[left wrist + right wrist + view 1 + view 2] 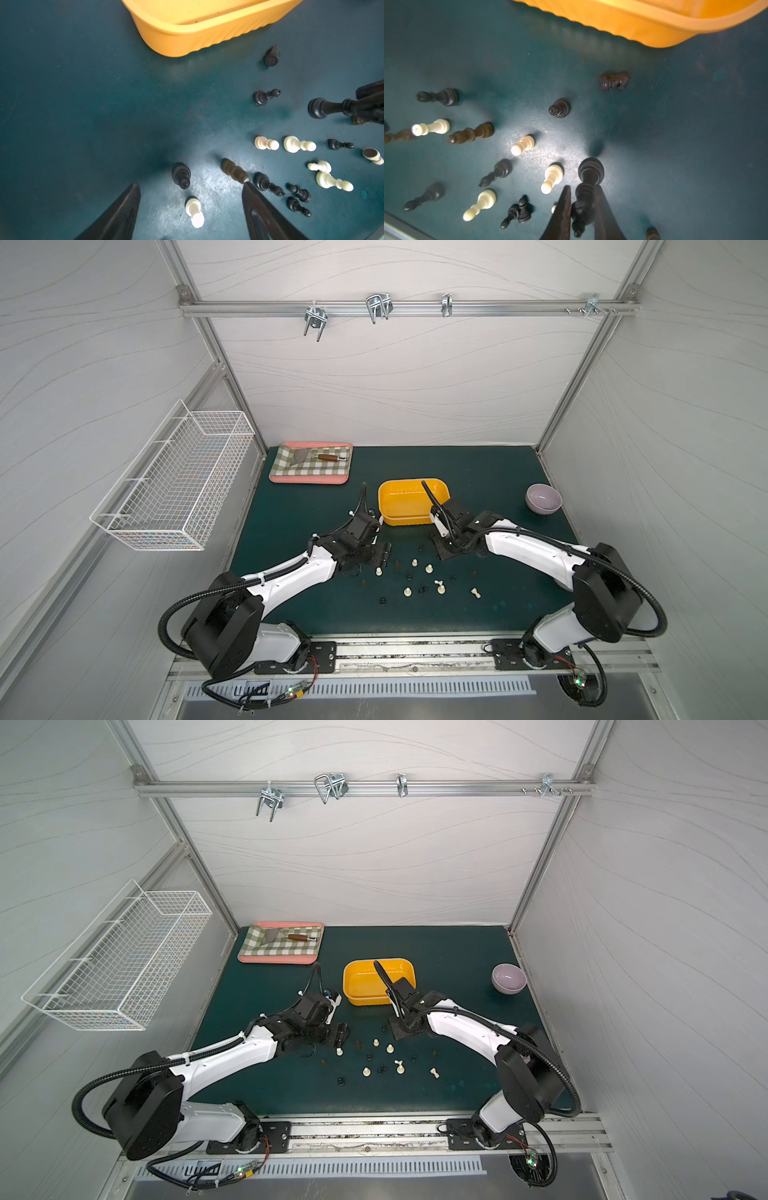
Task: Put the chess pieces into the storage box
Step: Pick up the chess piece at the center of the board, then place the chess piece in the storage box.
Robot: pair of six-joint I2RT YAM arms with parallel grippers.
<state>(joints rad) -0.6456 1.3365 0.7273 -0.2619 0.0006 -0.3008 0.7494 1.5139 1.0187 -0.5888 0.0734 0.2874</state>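
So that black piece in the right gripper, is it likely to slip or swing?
Likely rigid, a hard turned shape. The right gripper pinches the black piece on its narrow, rounded upper stem, so it could pivot. Its glossy finish may slip.

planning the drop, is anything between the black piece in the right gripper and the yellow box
Nothing tall. The right gripper is shut on the black piece; between it and the storage box only a toppled black knight and a small black piece sit, likely low enough to pass over. The box's near wall needs clearing too.
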